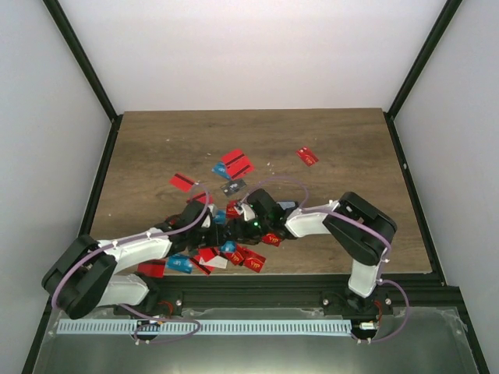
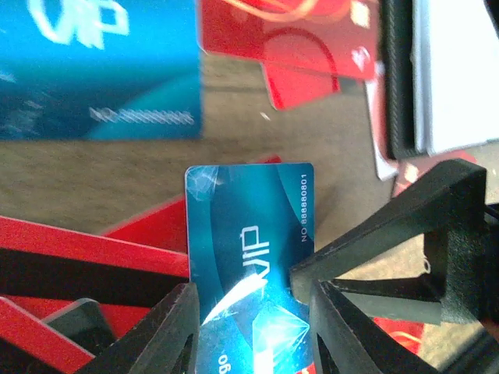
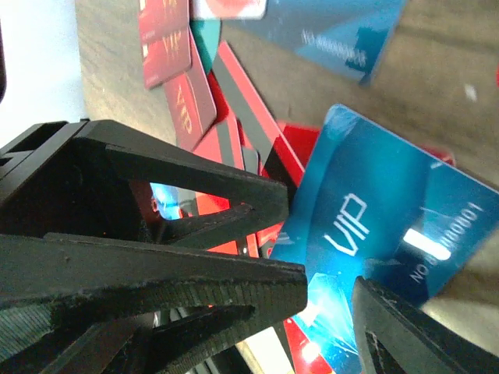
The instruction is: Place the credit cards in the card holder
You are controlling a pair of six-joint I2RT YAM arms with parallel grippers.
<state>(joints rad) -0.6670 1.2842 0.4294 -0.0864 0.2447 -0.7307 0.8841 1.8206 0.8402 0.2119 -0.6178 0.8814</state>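
The credit cards lie scattered on the wooden table (image 1: 351, 156), most of them red (image 1: 236, 162), a few blue (image 1: 179, 264). Both arms meet over the middle of the pile. My left gripper (image 2: 249, 312) (image 1: 212, 216) is part open, with one blue VIP card (image 2: 249, 234) between its fingertips above the pile. My right gripper (image 3: 331, 300) (image 1: 248, 212) stands open at the same blue card (image 3: 366, 210). One of its fingertips (image 2: 308, 269) rests against the card's right edge. The card holder is just behind my right gripper.
A thin dark grey card (image 1: 232, 187) lies behind the grippers. A lone red card (image 1: 307, 156) sits at the back right and another (image 1: 182, 181) at the left. More red and blue cards (image 1: 238, 255) crowd the table's near edge, under the arms.
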